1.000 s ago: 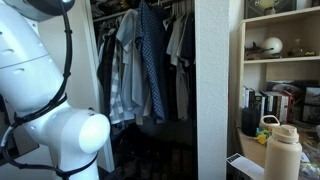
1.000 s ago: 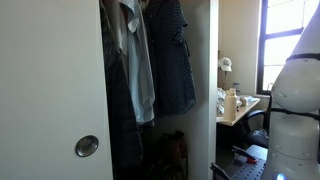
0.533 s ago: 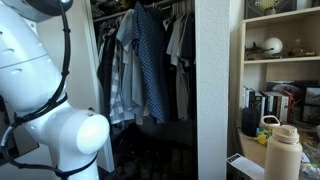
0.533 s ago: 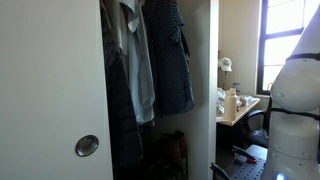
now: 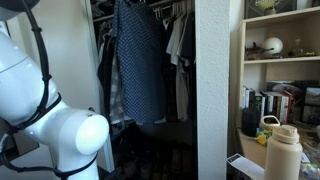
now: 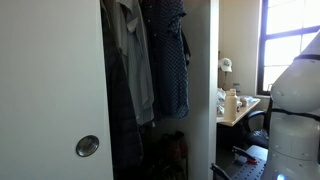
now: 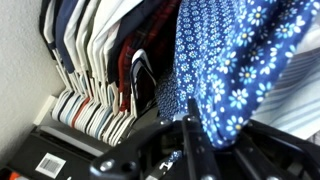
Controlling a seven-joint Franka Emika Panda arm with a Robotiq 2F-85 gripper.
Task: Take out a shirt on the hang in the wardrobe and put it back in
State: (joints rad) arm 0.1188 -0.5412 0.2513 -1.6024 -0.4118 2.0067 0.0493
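Note:
The dusty-blue patterned shirt (image 5: 140, 65) hangs broadside at the front of the wardrobe (image 5: 215, 80), ahead of the other shirts on the rail. It also shows in an exterior view (image 6: 172, 60), next to grey shirts. In the wrist view its blue flowered cloth (image 7: 235, 50) fills the upper right. My gripper (image 7: 190, 135) sits right under it, its dark fingers close together with the cloth around them. In both exterior views the gripper is out of the picture above.
Several shirts on white hangers (image 7: 90, 110) crowd the rail. My arm's white body (image 5: 60, 130) stands before the wardrobe opening. A white bookshelf (image 5: 285, 60) and a tan bottle (image 5: 283, 150) are beside the side panel. A desk (image 6: 235, 105) stands by the window.
The blue shirt has swung from edge-on to broadside and shifted toward the front of the rail. My upper arm has shifted slightly up and left in the exterior view.

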